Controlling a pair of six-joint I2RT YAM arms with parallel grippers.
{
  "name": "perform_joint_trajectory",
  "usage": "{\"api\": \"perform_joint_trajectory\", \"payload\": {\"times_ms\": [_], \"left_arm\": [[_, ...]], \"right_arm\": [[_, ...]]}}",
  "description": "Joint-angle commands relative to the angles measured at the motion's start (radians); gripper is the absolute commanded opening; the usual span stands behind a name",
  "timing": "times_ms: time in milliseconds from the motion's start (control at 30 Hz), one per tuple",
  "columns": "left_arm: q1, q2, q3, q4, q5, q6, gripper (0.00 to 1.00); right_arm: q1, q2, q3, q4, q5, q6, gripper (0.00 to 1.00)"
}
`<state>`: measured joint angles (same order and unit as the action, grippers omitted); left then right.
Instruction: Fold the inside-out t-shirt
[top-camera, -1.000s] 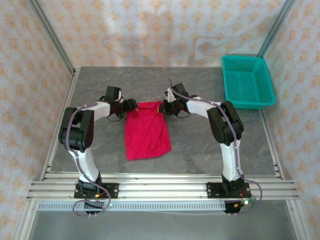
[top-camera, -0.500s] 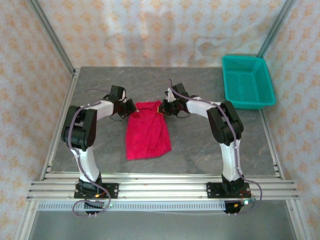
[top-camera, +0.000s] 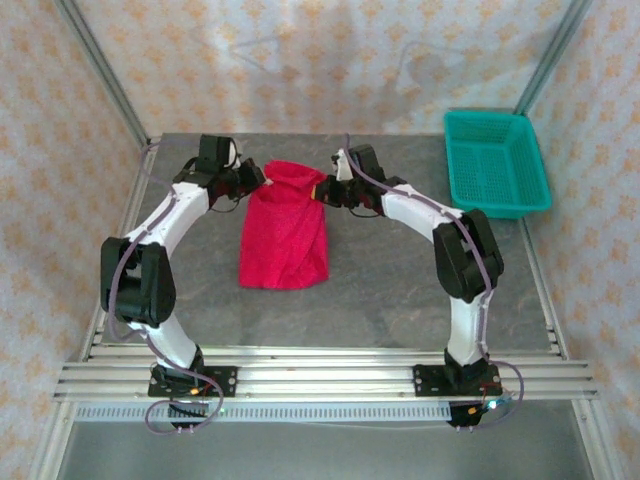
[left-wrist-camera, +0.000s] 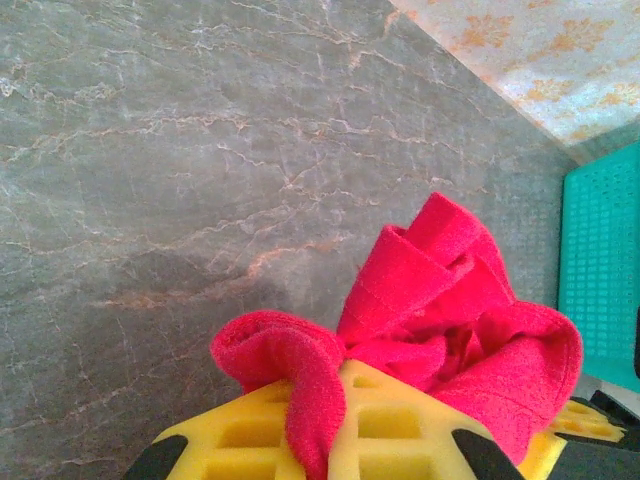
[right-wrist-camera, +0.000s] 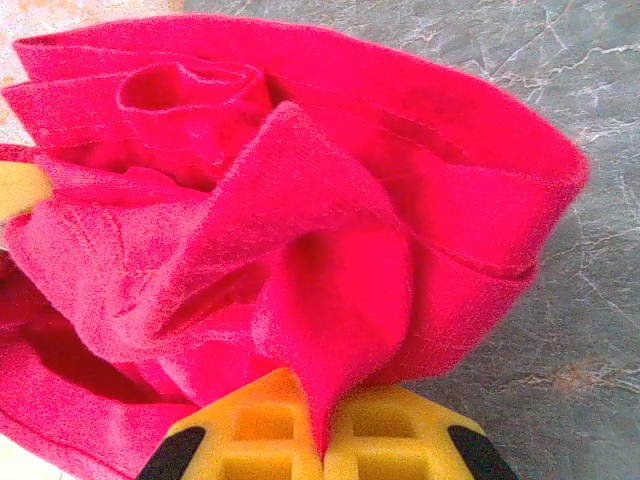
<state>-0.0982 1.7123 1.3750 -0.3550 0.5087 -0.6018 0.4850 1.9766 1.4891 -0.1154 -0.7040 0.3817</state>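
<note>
Top external view: the inside-out t-shirt (top-camera: 285, 235) stretches as a long red strip across the middle of the grey table (top-camera: 400, 290), its far edge raised. The left gripper (top-camera: 257, 178) and the right gripper (top-camera: 322, 190) are each clamped on a far corner of bunched cloth.
</note>
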Motion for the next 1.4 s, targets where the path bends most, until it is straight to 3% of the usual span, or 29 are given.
{"api": "perform_joint_trajectory", "payload": {"times_ms": [0, 233, 333, 433, 667, 833, 1000, 1233, 1267, 1300, 1333, 1367], "left_arm": [[0.014, 0.021, 0.121, -0.058, -0.007, 0.006, 0.00], [0.020, 0.095, 0.456, -0.133, 0.011, 0.000, 0.00], [0.019, 0.053, 0.462, -0.076, 0.019, -0.001, 0.00], [0.011, -0.072, 0.243, 0.062, 0.014, 0.009, 0.00], [-0.087, -0.355, -0.507, 0.424, -0.068, -0.032, 0.00], [-0.161, -0.481, -0.738, 0.423, -0.138, -0.049, 0.00], [-0.168, -0.460, -0.714, 0.312, -0.193, -0.019, 0.00], [-0.165, -0.195, -0.553, 0.232, -0.282, 0.030, 0.00], [-0.163, -0.146, -0.525, 0.213, -0.289, 0.038, 0.04], [-0.163, -0.110, -0.510, 0.200, -0.302, 0.038, 0.19], [-0.160, -0.082, -0.494, 0.188, -0.323, 0.038, 0.43], [-0.159, -0.064, -0.475, 0.157, -0.360, 0.034, 0.60]], "right_arm": [[-0.011, -0.003, 0.107, -0.003, 0.023, -0.007, 0.00], [-0.025, 0.079, 0.490, -0.133, 0.081, -0.071, 0.00], [-0.025, 0.091, 0.599, -0.203, 0.077, -0.115, 0.00], [-0.019, 0.029, 0.441, -0.163, 0.031, -0.123, 0.00], [0.046, -0.238, -0.357, 0.267, 0.004, -0.030, 0.00], [0.092, -0.377, -0.659, 0.402, 0.050, 0.044, 0.00], [0.099, -0.404, -0.644, 0.367, 0.101, 0.042, 0.00], [0.053, -0.156, -0.389, 0.166, 0.127, 0.015, 0.04], [0.040, -0.114, -0.362, 0.146, 0.119, 0.024, 0.14], [0.032, -0.079, -0.342, 0.126, 0.105, 0.030, 0.27], [0.025, -0.047, -0.314, 0.095, 0.096, 0.035, 0.43], [0.022, -0.024, -0.282, 0.038, 0.095, 0.031, 0.57]]}}
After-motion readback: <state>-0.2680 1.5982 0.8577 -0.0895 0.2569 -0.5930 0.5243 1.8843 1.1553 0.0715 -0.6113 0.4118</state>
